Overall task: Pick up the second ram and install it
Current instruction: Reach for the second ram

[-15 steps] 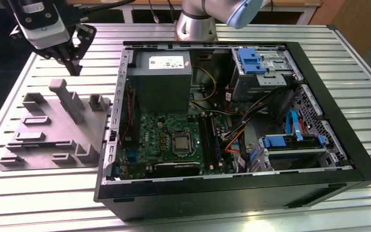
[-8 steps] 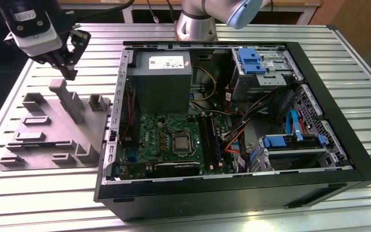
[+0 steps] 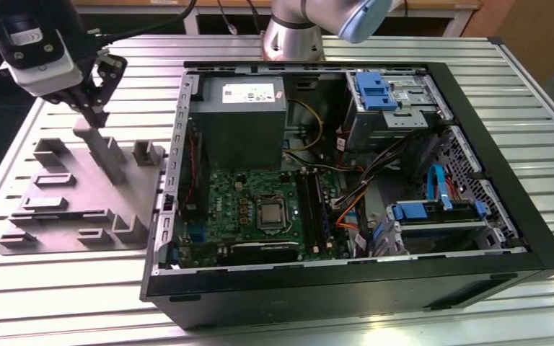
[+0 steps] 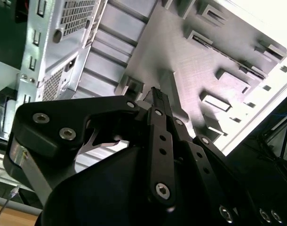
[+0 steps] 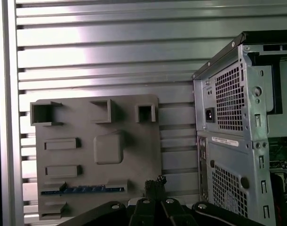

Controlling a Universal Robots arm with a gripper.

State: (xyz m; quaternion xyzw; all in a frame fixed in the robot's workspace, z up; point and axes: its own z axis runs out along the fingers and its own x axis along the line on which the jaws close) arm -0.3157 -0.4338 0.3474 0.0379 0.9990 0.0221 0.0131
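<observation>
**Gripper empty above the holder plate, second ram in its slot**

Exterior view: the gripper [image 3: 94, 117] hangs over the grey holder plate [image 3: 66, 213], which lies on the slatted table [image 3: 55, 303] to the exterior view's left of the open computer case [image 3: 354, 288].

Second wrist view: the fingertips [image 4: 158, 101] are pressed together with nothing between them, above the plate.

First wrist view: the second ram [image 5: 82, 189] stands on edge in a long slot of the plate. It is near the gripper's closed tips but apart from them.
</observation>
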